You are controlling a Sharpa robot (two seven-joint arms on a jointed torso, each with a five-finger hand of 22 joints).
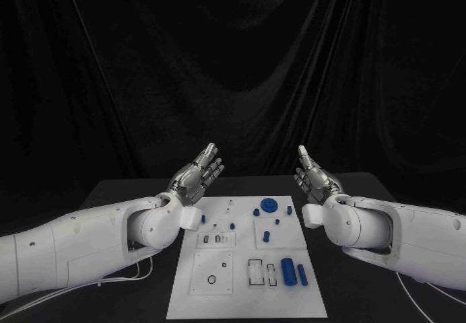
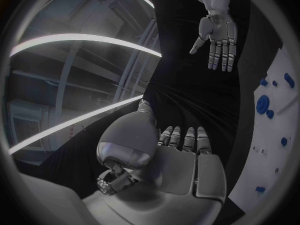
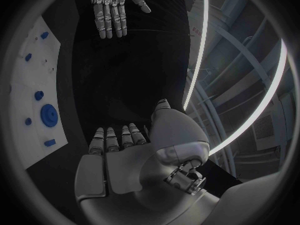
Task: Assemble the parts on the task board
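Observation:
The white task board [image 1: 248, 296] lies flat in the middle of the black table. Blue parts lie on it: a round gear [image 1: 268, 204] at the far end and two cylinders [image 1: 288, 270] near the front right. My left hand [image 1: 197, 173] is raised above the board's far left corner, fingers straight and apart, holding nothing. My right hand [image 1: 314, 176] is raised above the far right corner, also flat and empty. The two palms face each other. The left wrist view shows the right hand [image 2: 217, 37] and the board [image 2: 265, 135]. The right wrist view shows the left hand [image 3: 114, 7] and the gear [image 3: 49, 115].
The black table [image 1: 116, 192] extends on both sides of the board. A black curtain [image 1: 233, 74] hangs behind it. White cables [image 1: 131, 276] trail under my left arm near the front left of the table.

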